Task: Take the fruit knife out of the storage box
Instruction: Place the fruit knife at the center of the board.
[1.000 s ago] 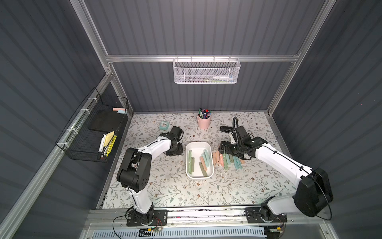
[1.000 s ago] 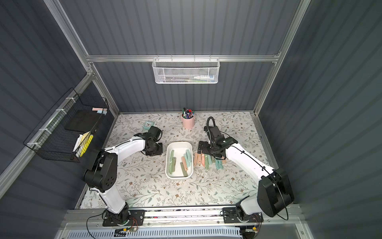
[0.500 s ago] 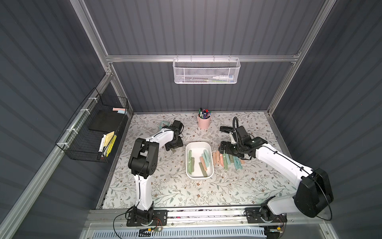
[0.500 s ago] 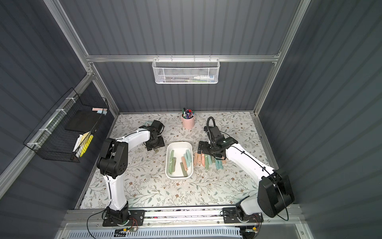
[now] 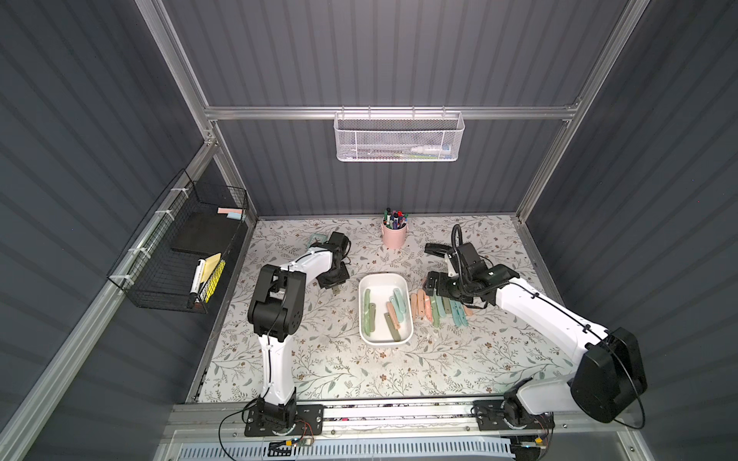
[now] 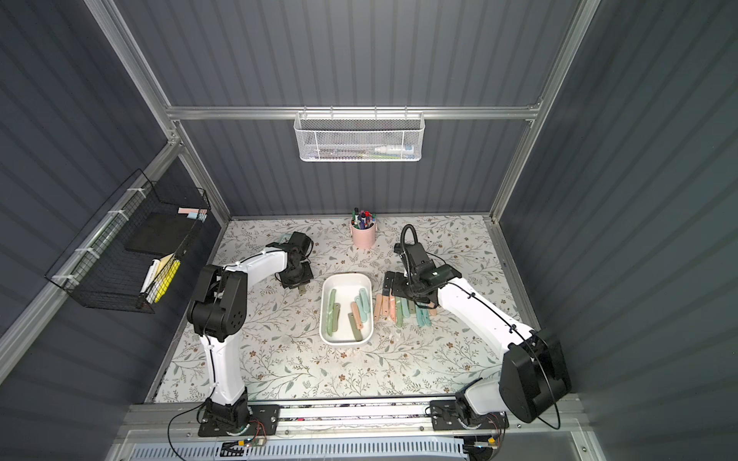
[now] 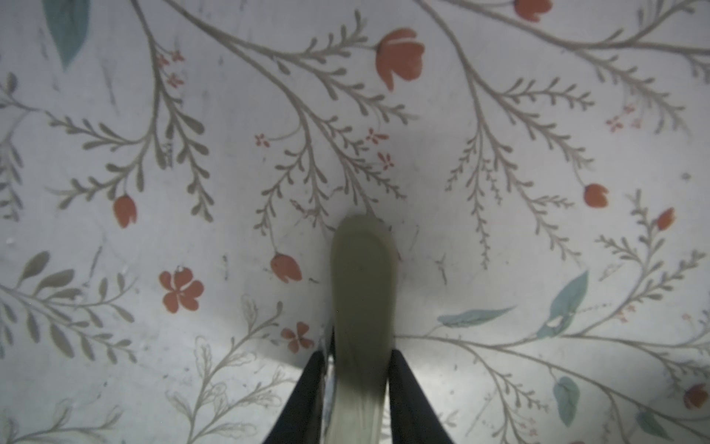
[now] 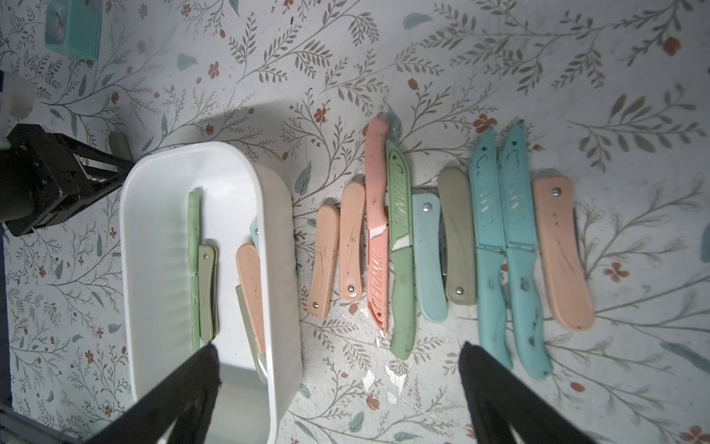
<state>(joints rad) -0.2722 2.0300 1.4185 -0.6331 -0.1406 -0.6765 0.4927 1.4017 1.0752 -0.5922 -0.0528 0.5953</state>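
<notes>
Lying beside storage box (image 8: pixel 284 250) — nine knives (image 8: pixel 401 230), olive knife (image 7: pixel 363 288) in left hand (image 7: pixel 355 351)

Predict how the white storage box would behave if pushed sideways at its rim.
Probably slides rather than tips: the storage box is shallow and wide, flat on the floral table. Likely light: it looks like thin plastic holding only a few knives. Its smooth rounded walls may be slippery to grip.

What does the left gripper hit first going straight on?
Bare floral table. The left gripper is shut on an olive fruit knife that juts past its fingers, so the knife's end probably touches first; height unclear.
</notes>
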